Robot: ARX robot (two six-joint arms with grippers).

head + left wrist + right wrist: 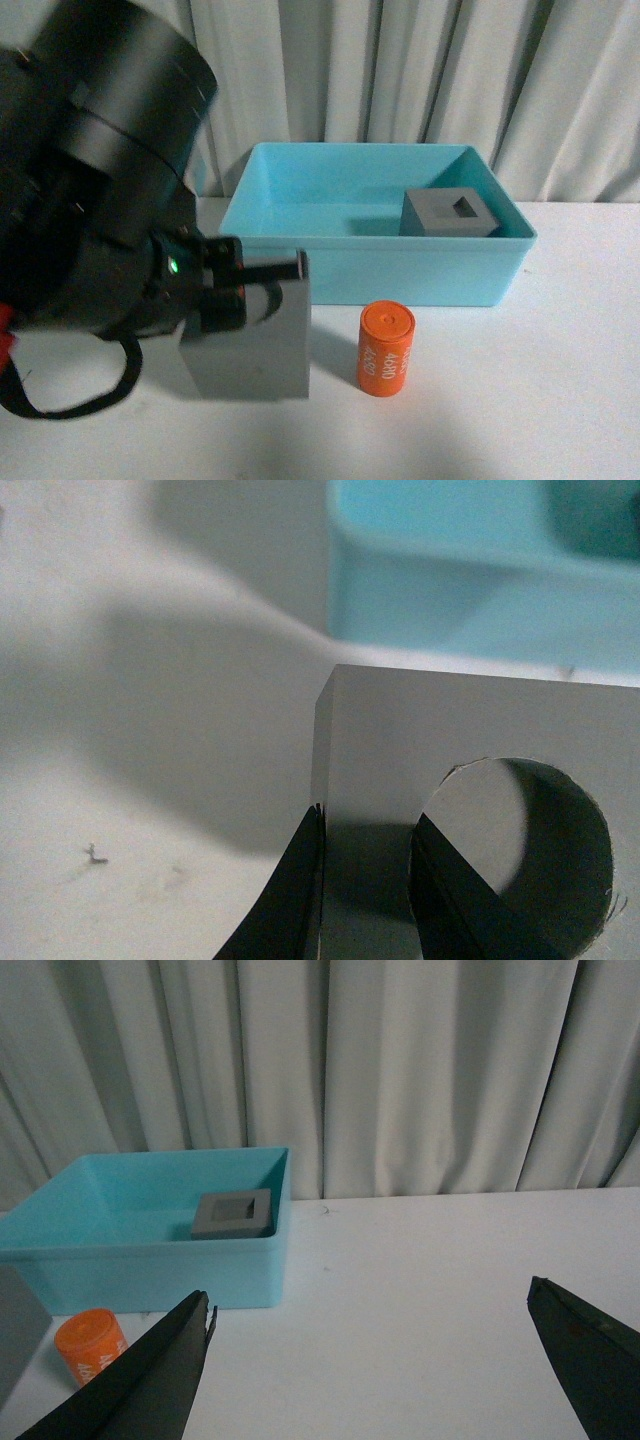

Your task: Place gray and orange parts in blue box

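The left claw (365, 900) is clamped on one wall of the gray cube with the round hole (255, 345), one finger (285, 905) outside and the other down in the hole. The cube is near the blue box (420, 275), before its near left corner; whether it touches the table (520, 400) is unclear. The orange cylinder (385, 350) stands upright just before the box's near wall. The gray cube with the square hole (450, 213) sits inside the box, at its far right. The right claw (370, 1360) gapes wide, holding nothing.
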